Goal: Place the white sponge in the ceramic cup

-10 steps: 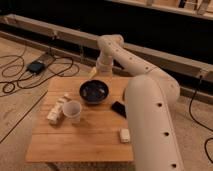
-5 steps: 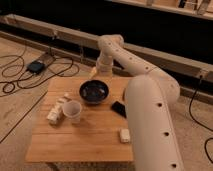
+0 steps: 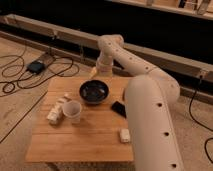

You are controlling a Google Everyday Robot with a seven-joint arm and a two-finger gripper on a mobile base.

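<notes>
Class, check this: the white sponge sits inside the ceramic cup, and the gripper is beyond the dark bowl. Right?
No. The camera view shows the white sponge lying on the table, front right, apart from the ceramic cup. The gripper is indeed beyond the dark bowl.

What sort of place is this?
Probably a lab or workshop test bay: loose cables and a black box on the floor, a wooden table. The hand hangs at the table's far edge, behind the bowl.
</notes>
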